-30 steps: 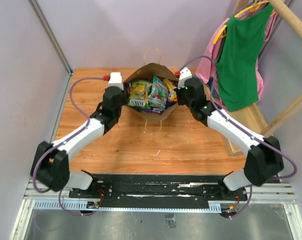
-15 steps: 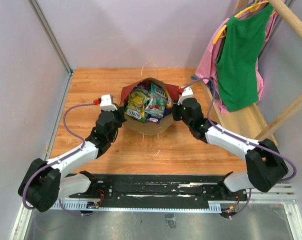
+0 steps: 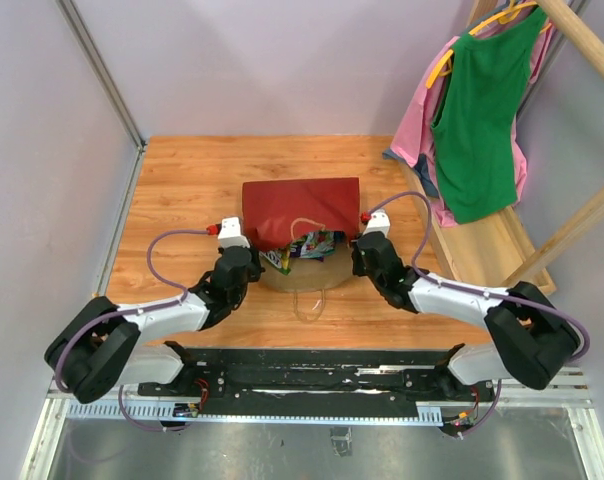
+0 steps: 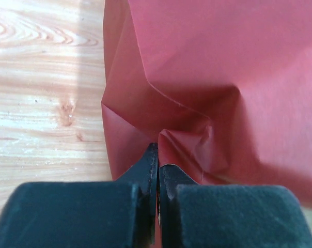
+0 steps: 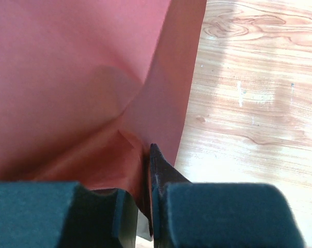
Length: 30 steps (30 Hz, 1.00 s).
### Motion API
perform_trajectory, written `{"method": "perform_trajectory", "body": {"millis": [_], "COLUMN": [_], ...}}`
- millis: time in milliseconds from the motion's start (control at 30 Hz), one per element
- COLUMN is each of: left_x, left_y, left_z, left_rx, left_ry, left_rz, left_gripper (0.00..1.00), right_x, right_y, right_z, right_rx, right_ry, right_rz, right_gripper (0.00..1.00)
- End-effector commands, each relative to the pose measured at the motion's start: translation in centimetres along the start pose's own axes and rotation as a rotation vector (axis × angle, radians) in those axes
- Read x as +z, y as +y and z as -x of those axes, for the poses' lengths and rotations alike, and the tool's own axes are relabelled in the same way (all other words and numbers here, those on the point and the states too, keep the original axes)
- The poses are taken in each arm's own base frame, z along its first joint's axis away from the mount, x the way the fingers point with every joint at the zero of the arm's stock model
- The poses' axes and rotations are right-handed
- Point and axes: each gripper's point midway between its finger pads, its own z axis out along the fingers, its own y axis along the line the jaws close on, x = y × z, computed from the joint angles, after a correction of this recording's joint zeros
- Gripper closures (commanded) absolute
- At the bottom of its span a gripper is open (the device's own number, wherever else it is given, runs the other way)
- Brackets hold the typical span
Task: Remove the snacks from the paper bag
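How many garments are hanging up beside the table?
At least 3: a green sleeveless cloth top at the right, and a pink cloth garment and a dark blue one behind it. More may be hidden.

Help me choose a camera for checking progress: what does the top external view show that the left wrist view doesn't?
Only top external: glossy snack packets at the near-facing mouth of the red paper shopping bag lying on its side, the right gripper at its right corner, a green garment hanging far right. Only left wrist: the left gripper close up, jaws pinched shut on a crumpled fold of that bag. Both: the bag's red paper and the light wooden table.
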Motion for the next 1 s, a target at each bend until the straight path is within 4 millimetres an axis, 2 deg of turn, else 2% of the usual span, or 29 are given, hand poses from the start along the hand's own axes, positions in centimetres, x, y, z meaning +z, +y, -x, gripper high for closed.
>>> {"method": "perform_trajectory", "body": {"millis": [0,400,567,800,967], "left_x": [0.9,4.7,6.4,9.8,11.9], "left_y": [0.3,-1.2,-2.4,-3.7,-4.2], "left_z": [-0.8,-0.9,0.4,1.8,3.7], "left_rx": [-0.029,-0.024,0.002,0.044,0.055], "left_ry": [0.003,0.023,0.01,0.032,0.025], "left_rz": [0.052,0.033,0.005,-0.007,-0.028], "left_gripper": [0.98,0.94,0.94,0.94,0.94], "right_x": [1.0,4.2,5.5,8.1,9.7], "right_y": [-1.3,-0.6,-1.3,-1.9,-2.2], "right_z": [-1.4,-0.4,1.0,3.1,4.4], "right_rx": [-0.006,-0.013,0.014,0.054,0.072], "right_ry": [0.044,0.076,0.078,0.084,0.078], "right_rz": [-0.097,-0.118,-0.13,-0.11,-0.096], "right_gripper": [0.88,0.86,0.85,0.85,0.85]}}
